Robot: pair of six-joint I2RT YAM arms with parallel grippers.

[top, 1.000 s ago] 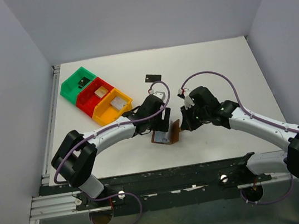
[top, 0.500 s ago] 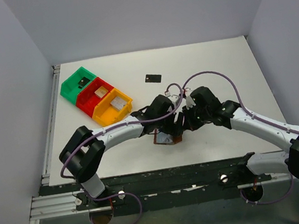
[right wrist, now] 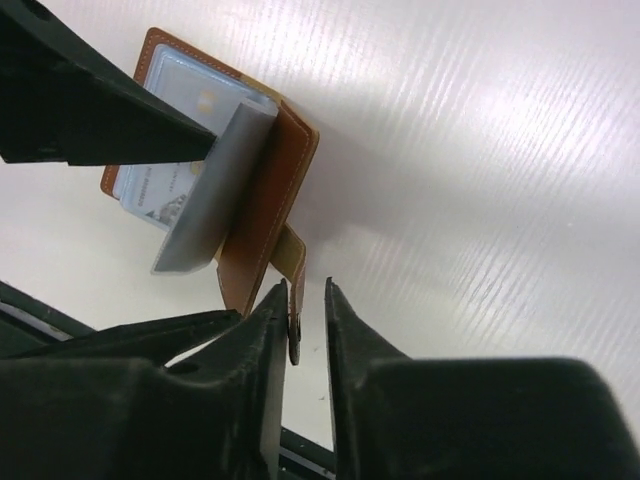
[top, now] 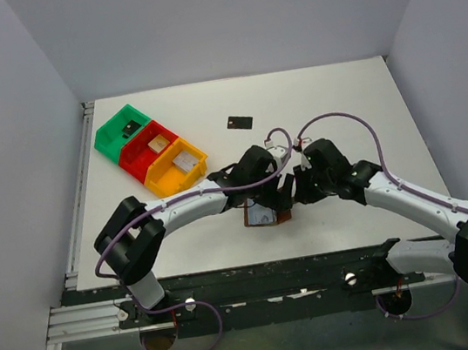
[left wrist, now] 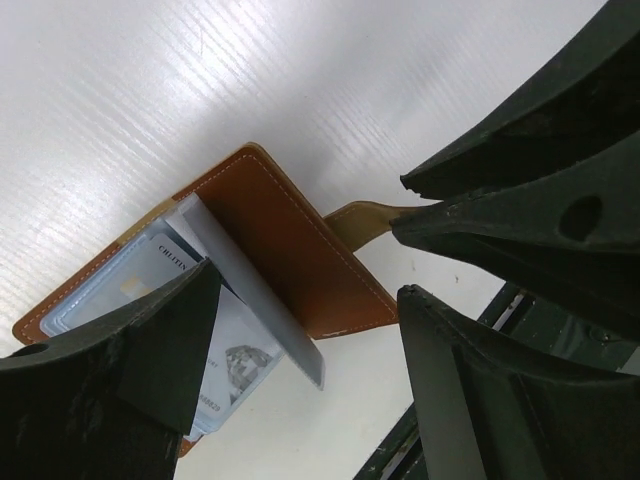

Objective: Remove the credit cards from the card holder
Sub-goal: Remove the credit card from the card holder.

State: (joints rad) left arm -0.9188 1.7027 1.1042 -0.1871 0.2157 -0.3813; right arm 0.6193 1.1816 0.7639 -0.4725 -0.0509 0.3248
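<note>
Card holder sits half-open on the table, left gripper spread wide over it to reach the pale card, right gripper barely parted around the closing tab and opening to let it go, pinch unclear.

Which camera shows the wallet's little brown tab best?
The right wrist view: the tab shows nearly whole, sticking out from the card holder. In the left wrist view its end is hidden; from above, I can't make it out.

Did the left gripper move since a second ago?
Yes. In the top view the left gripper slid rightward, farther from the yellow bin, and now sits over the card holder.
</note>
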